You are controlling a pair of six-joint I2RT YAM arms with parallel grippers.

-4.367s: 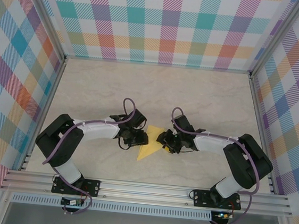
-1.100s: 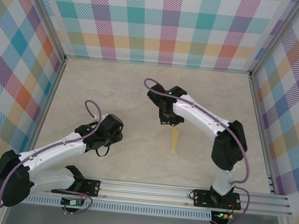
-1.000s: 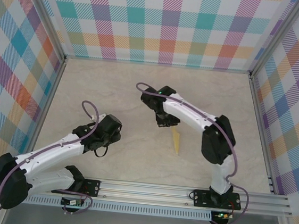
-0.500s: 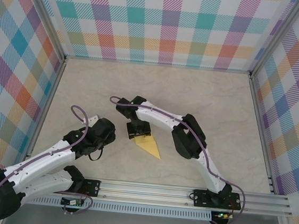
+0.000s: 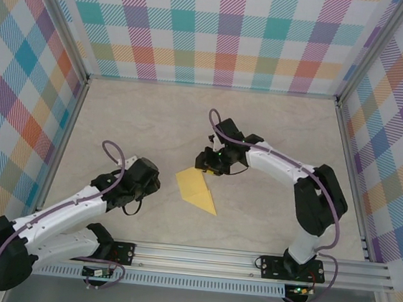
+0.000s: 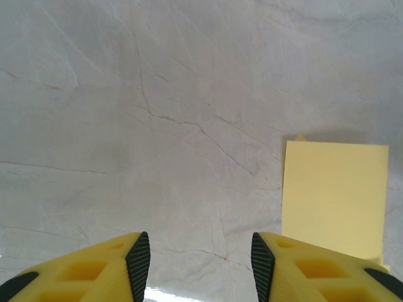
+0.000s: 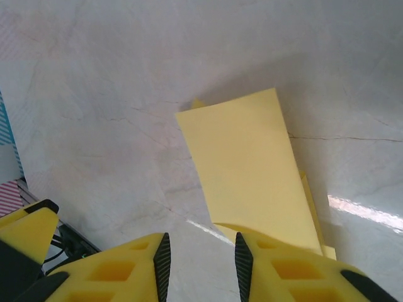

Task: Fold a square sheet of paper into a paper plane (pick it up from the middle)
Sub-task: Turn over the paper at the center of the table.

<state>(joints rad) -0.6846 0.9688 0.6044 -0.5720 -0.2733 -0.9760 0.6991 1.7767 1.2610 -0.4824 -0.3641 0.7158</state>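
Note:
The square sheet of paper (image 5: 196,189) lies flat on the table, folded into a yellow pointed wedge like a paper plane, with its tip toward the lower right. My right gripper (image 5: 205,161) hovers just behind its wide end, open and apart from it. In the right wrist view the paper (image 7: 249,167) lies ahead of the right gripper (image 7: 201,264), and only bare table shows between the jaws. My left gripper (image 5: 148,181) is open to the left of the paper. In the left wrist view the paper (image 6: 334,198) is off to the right of the left gripper (image 6: 200,264).
The marble-look tabletop (image 5: 276,130) is walled by checked panels on three sides. An aluminium rail (image 5: 198,255) runs along the near edge, where the arm bases are bolted.
The right gripper, down on the paper's wide end half a second ago, has let go and pulled back to the right. The paper stays flat. The left gripper moved well away to the left.

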